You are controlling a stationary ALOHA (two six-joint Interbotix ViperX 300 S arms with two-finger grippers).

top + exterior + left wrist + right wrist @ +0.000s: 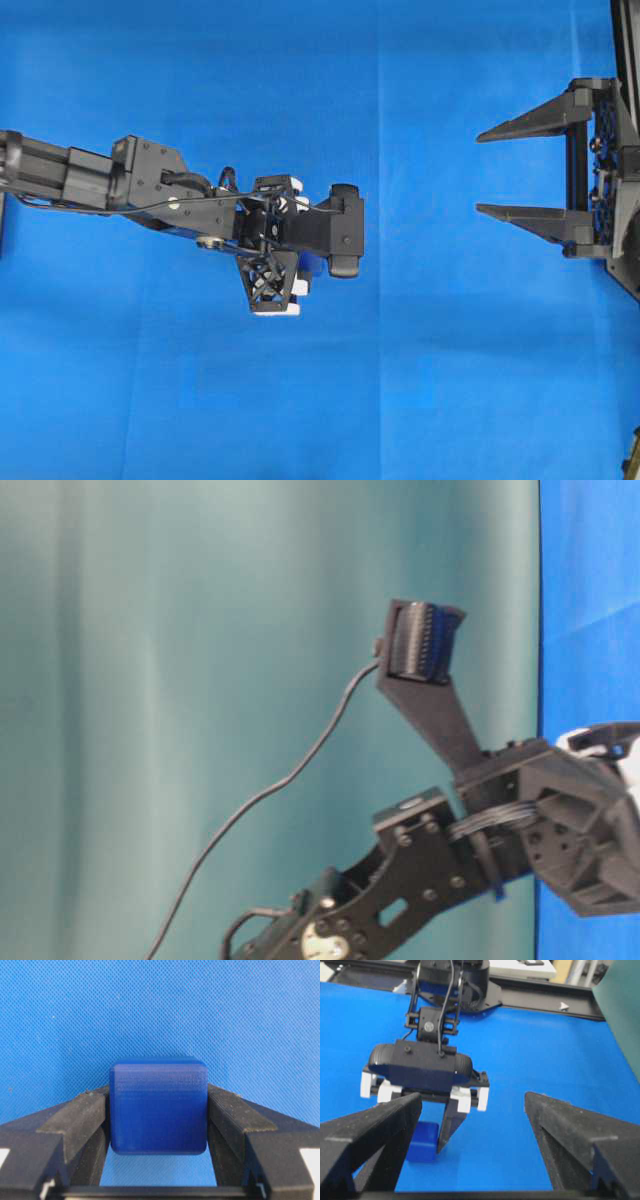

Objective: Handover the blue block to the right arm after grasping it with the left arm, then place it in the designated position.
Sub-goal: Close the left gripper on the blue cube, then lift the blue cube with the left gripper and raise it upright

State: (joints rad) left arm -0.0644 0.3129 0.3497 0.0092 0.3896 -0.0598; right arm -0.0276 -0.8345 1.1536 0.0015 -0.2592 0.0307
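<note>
On the blue-clothed bench [450,380], left hand [158,1125] clamps the blue block [158,1105]; right hand [500,170] waits agape. Next: lift, present block.

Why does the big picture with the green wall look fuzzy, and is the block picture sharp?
Table-level view: soft and blurry, especially the green wall. Left wrist view: sharp, showing the blue block between the left gripper fingers, with cloth weave visible. Right wrist view: the near right gripper fingers look blurred.
</note>
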